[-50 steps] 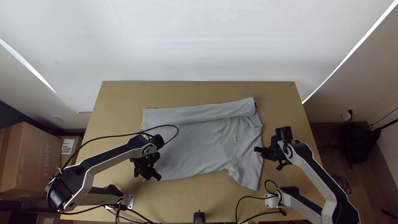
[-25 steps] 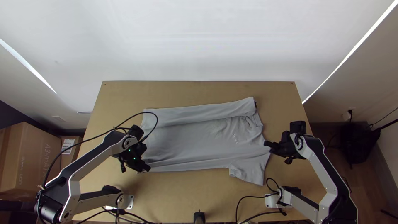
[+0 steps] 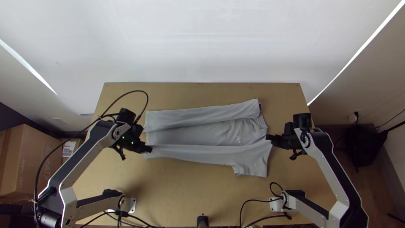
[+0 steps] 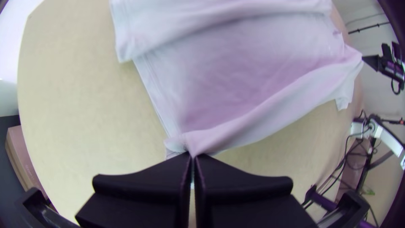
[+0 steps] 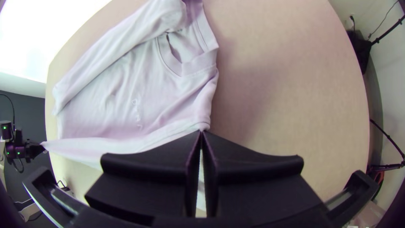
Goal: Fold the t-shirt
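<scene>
Gripping lifted near part (image 3: 190, 153) of tee (image 3: 219, 128), otherwise lying on worktop (image 3: 181, 198), in both L pincer (image 4: 193, 156) & R pincer (image 5: 201, 131), carry 2 ends toward far fold (image 3: 202, 117) at same pace, keep span taut btwn, then lower evenly w/o dragging & tuck sleeve (image 3: 252, 169) in.

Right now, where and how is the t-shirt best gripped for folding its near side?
Probably at both ends of the near fold of the t-shirt: the hem end from the left, the shoulder end from the right. The cloth stretches between the left end effector and right end effector, so pinching there should keep the fold straight.
</scene>
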